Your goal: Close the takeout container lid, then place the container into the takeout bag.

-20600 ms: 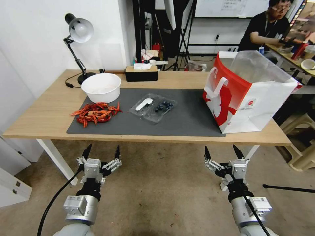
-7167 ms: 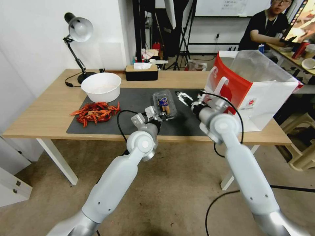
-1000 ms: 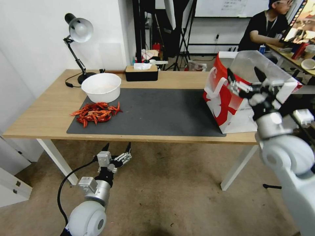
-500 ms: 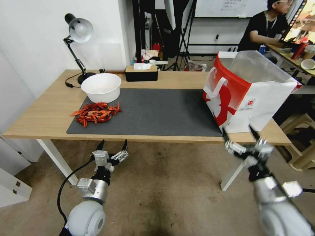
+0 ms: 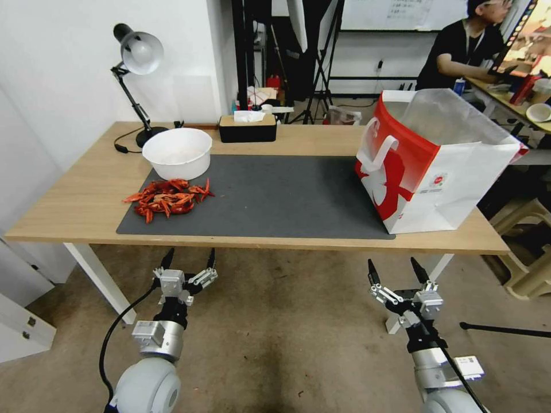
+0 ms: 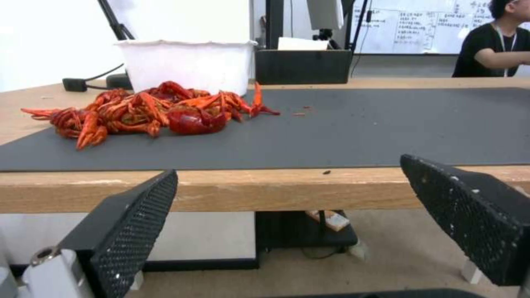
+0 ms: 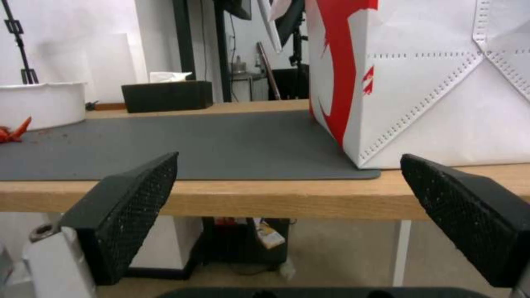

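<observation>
Holding both arms low, in front of worktop (image 5: 86,212) edge. Our left tool (image 5: 187,267) spread, empty; right tool (image 5: 398,273) spread, empty. Bag (image 5: 442,172) upright on worktop, ahead of right tool, slightly to its right. We cannot see container; we judge it inside bag. Risk: either arm moving forward could clip worktop edge or tip the tall, light bag.

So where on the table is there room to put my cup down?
The gray mat is bare between the red crayfish pile and the takeout bag. It's crowded around the white bowl, lamp and tissue box.
</observation>
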You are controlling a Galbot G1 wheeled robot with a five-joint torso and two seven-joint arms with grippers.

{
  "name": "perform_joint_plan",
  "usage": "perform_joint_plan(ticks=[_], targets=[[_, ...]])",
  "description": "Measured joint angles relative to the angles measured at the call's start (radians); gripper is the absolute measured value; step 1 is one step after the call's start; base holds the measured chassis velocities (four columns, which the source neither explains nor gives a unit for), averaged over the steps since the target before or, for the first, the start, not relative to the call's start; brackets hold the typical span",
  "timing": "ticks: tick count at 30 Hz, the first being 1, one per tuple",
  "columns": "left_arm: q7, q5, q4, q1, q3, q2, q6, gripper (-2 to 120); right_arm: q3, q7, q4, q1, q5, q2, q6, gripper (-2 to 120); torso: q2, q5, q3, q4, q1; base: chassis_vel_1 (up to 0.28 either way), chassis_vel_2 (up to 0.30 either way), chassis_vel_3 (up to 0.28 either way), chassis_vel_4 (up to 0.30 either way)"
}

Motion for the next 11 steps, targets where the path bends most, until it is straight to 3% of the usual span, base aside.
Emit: perform_joint_plan(ticks=[11], targets=[[0.001,-0.002,0.000,0.000,0.000,0.000,0.000,100,0.000,0.000,0.000,0.002,0.003,-0.002,0.000,100,0.000,0.0000,0.000,-0.0001,0.000,0.000,0.000,0.000,0.000]])
